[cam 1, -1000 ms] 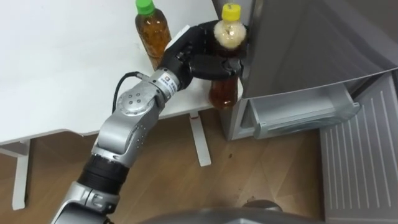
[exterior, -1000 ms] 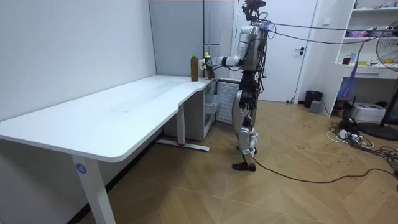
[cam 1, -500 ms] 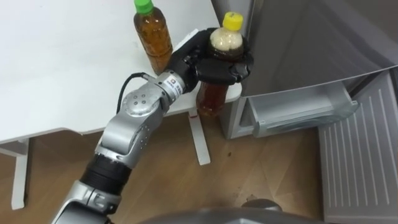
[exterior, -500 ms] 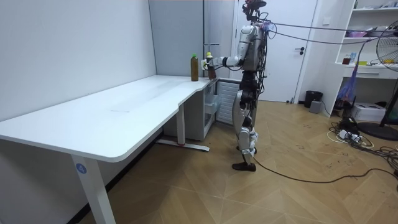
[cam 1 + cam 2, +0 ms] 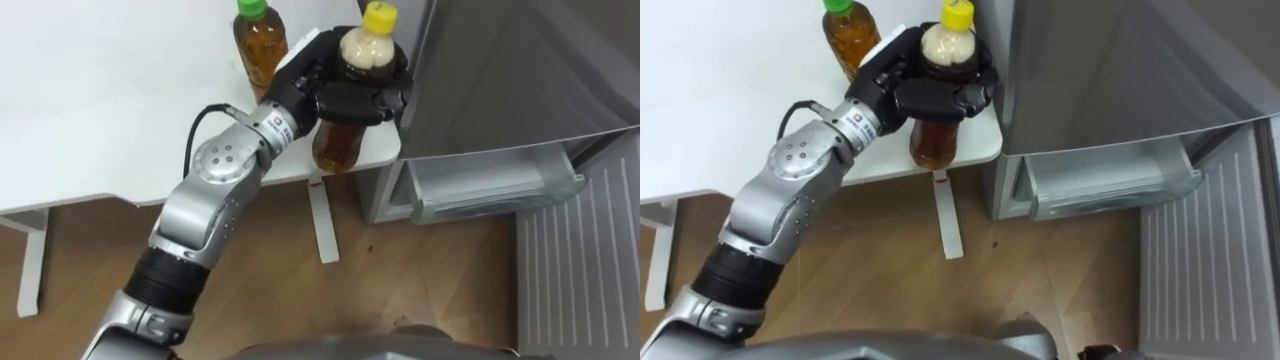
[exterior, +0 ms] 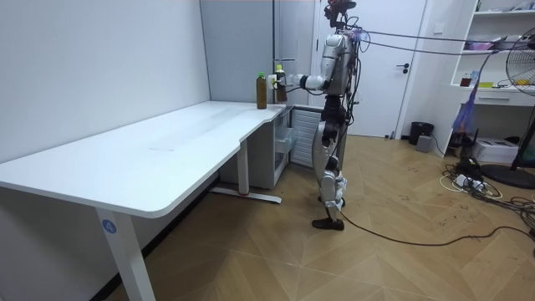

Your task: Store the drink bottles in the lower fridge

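My left hand [image 5: 345, 98] is shut on the upper body of a yellow-capped tea bottle [image 5: 343, 145], just below its neck. It holds the bottle upright in the air over the white table's [image 5: 100, 100] near right corner, close to the grey fridge [image 5: 520, 70]. In the right eye view the same hand [image 5: 935, 97] and bottle [image 5: 933, 142] appear. A second tea bottle with a green cap [image 5: 260, 45] stands on the table just behind the hand. The room view has me standing at the table's far end beside the fridge, arm stretched out with the bottle [image 6: 278, 82].
The lower fridge compartment is open; its pale drawer [image 5: 490, 185] juts out below the grey front. The opened door [image 5: 580, 270] with ribbed lining lies at the right. Wooden floor and a table leg [image 5: 322, 225] lie below the corner.
My left hand has closed on the yellow-capped bottle at the table corner and holds it at about the same height. The green-capped bottle has stayed put; the head views have shifted slightly.
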